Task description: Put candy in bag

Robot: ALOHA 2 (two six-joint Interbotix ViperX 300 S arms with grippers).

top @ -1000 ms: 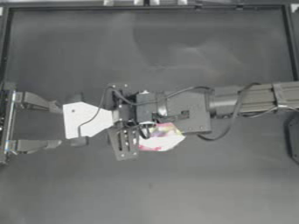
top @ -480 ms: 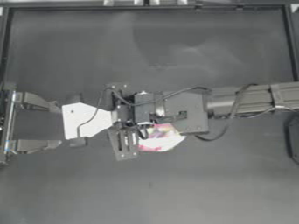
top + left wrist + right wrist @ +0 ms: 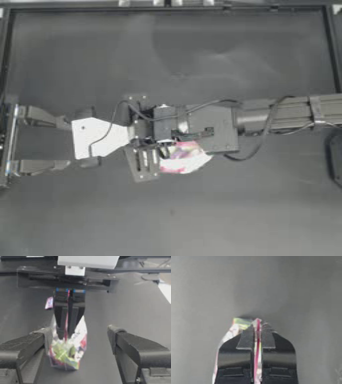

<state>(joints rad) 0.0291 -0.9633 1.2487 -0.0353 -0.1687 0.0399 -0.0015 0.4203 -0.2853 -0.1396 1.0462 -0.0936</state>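
The bag [image 3: 66, 352], clear plastic with colourful sweets inside, hangs upright by its pink-red strip [image 3: 258, 331]. My right gripper [image 3: 257, 324] points down at the table and is shut on that strip. From above, the bag [image 3: 186, 159] shows just under the right gripper [image 3: 167, 145] at the table's centre. My left gripper [image 3: 78, 331] reaches in from the left [image 3: 155, 156] and stands open, one finger on each side of the bag, which hangs nearer to one finger [image 3: 36, 342]. A small pale pink scrap [image 3: 49, 303] shows beside the right fingers; I cannot tell if it is the candy.
The dark table [image 3: 174, 60] lies bare around both arms. A raised rim [image 3: 167, 9] runs along its far edge. A dark object [image 3: 336, 157] sits at the right edge.
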